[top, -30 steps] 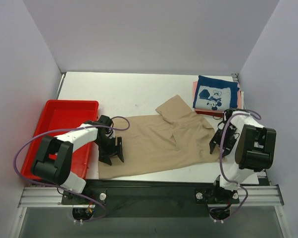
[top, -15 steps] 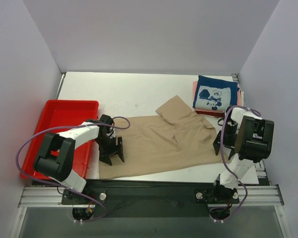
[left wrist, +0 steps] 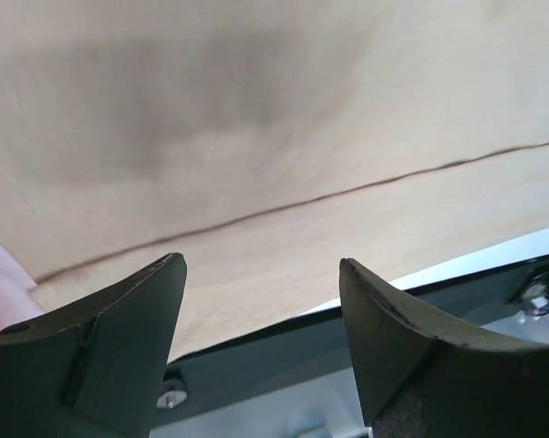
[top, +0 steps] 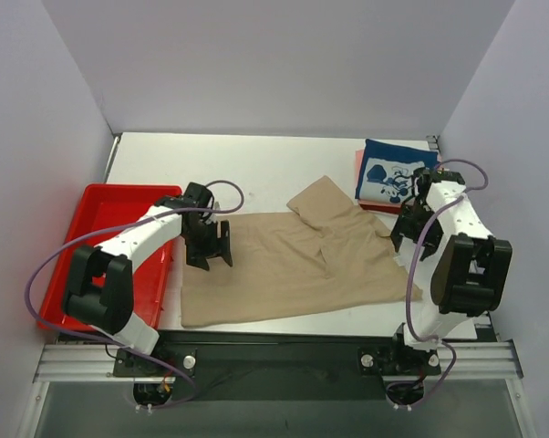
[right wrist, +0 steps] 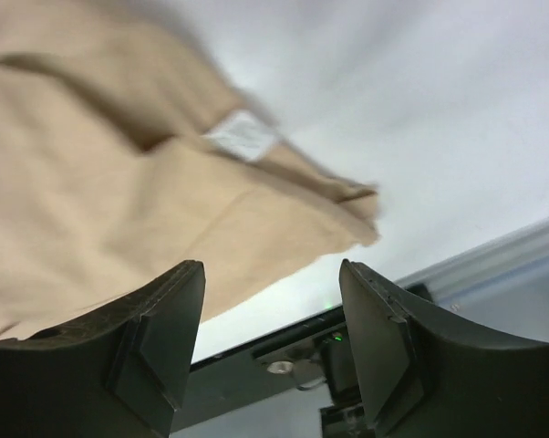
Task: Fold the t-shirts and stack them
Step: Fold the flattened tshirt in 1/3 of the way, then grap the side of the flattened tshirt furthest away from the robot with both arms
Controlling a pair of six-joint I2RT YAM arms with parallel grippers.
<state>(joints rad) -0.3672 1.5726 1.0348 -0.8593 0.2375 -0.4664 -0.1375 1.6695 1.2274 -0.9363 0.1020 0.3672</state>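
Note:
The tan t-shirt [top: 293, 265] lies spread flat across the table's front middle, one sleeve folded up toward the back. It fills the left wrist view [left wrist: 256, 137] and the left of the right wrist view [right wrist: 101, 182]. My left gripper [top: 215, 251] is open and empty over the shirt's left edge. My right gripper [top: 404, 233] is open and empty over the shirt's right edge, near the collar tag [right wrist: 241, 135]. The navy t-shirt [top: 398, 171] with white print lies folded on a pink shirt [top: 358, 173] and a red one at the back right.
A red plastic tray [top: 83, 265] stands at the left, touching the table's left side. The table's front edge with its dark rail [top: 284, 342] runs just below the tan shirt. Purple-grey walls close in the back and both sides.
My left gripper has moved back along the shirt's left edge. My right arm has swung back toward the stack, its gripper now higher up the shirt's right edge.

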